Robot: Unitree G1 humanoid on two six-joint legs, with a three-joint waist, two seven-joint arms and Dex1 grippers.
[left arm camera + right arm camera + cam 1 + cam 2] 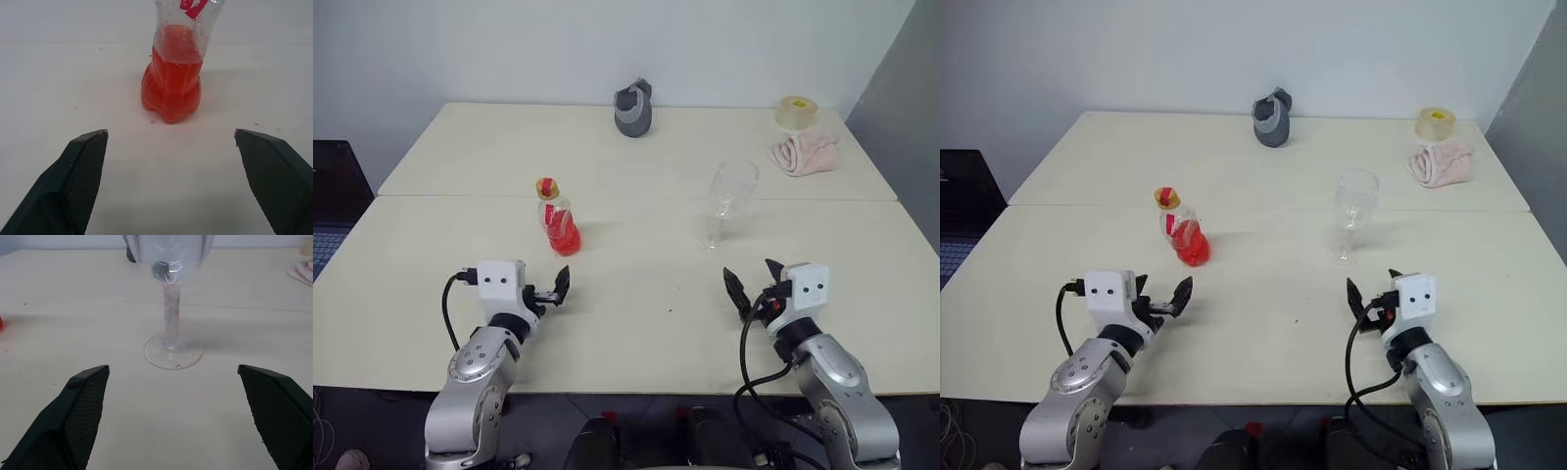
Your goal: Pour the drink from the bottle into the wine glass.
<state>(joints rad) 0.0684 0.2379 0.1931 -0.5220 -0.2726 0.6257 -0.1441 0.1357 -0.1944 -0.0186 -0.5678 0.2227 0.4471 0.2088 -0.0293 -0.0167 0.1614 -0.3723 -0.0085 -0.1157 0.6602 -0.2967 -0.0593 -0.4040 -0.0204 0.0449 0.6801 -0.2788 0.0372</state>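
The bottle [555,217] stands upright on the table's left half, yellow cap on. The red drink [565,238] fills its bulbous lower body. My left gripper [555,290] is open just in front of the bottle, a short gap away and empty. In the left wrist view the bottle [172,73] stands centred beyond the spread fingers [83,166]. The wine glass [728,202] stands upright and empty on the right half. My right gripper [754,284] is open and empty a little nearer than the glass. In the right wrist view the glass [171,303] is straight ahead between the fingers [80,406].
A grey cup-like object [634,110] stands at the table's far edge. A pink cloth [804,154] and a roll of tape [797,113] lie at the far right corner. A seam [636,196] crosses the table [646,313]. A dark object [333,186] stands off the left side.
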